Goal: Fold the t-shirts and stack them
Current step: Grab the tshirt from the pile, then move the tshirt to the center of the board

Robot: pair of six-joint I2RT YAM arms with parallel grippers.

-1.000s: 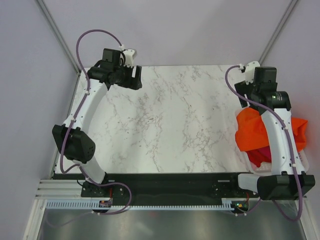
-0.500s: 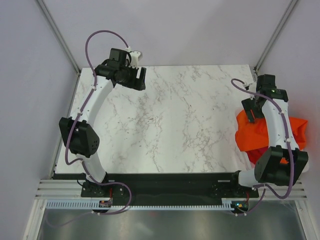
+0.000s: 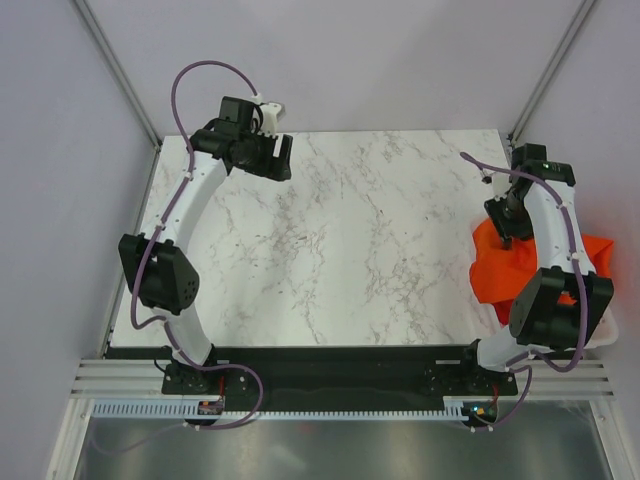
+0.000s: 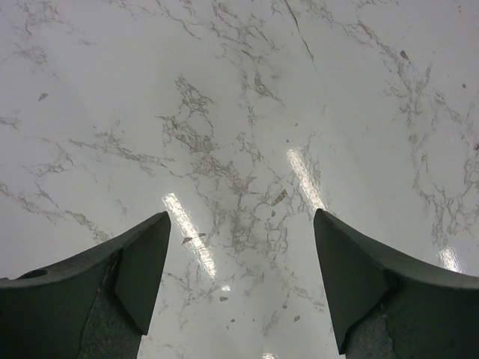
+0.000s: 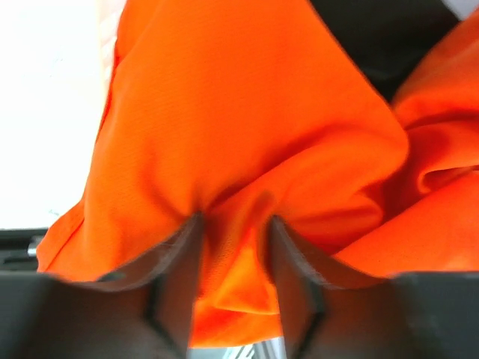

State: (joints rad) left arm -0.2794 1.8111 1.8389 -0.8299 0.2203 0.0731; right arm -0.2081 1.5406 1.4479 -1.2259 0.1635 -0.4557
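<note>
The bright orange-red t-shirt [image 3: 497, 268] lies bunched at the table's right edge, spilling over it. My right gripper [image 3: 506, 226] is pushed down into this heap. In the right wrist view its gripper [image 5: 233, 224] has a fold of the orange-red t-shirt [image 5: 247, 112] bunched between the two fingers [image 5: 178, 263], with creases pulling toward the tips. A dark cloth [image 5: 374, 34] shows past the orange one at the upper right. My left gripper [image 3: 276, 160] hovers over the far left corner of the marble table [image 3: 350, 240], open, with only bare marble between its fingers [image 4: 142, 262].
A white basket [image 3: 610, 336] sits off the table's right edge, under the heaped cloth. Grey walls and metal posts stand round the table. The arms' black base rail runs along the near edge.
My right arm has reached down into the orange-red t-shirt and its jaws have closed in on a fold. The left arm shifted slightly right early on, then stayed still.
</note>
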